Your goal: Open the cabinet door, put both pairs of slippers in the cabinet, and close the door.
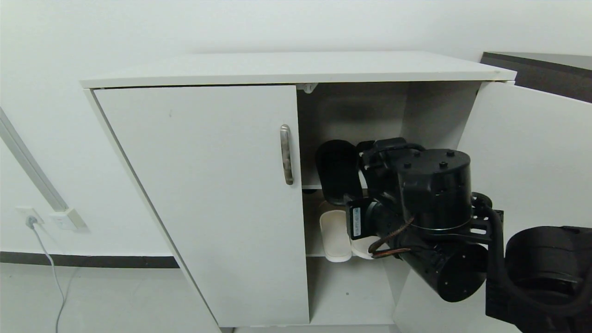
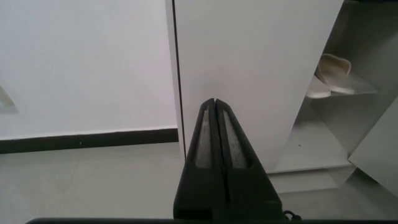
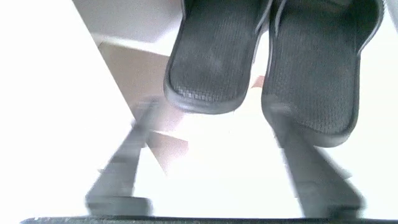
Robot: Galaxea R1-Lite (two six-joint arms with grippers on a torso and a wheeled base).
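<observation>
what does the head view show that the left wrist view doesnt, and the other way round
Head view: black slippers in the upper part of the cabinet, and the handle on the closed left door. Left wrist view: the left gripper, shut, facing that door. Both: white slippers one level lower, and that same door.

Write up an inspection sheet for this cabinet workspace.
Surface: white cabinet, left door shut, right door open.
Job's things: black slippers at the upper shelf; white slippers on the shelf below.
Clutter: nothing seen.
Grippers: right gripper open, just short of the black slippers; left gripper shut, empty, facing the shut door.
Cables: grey cord plugged into a wall socket.
Surroundings: white wall, pale floor, dark skirting.
</observation>
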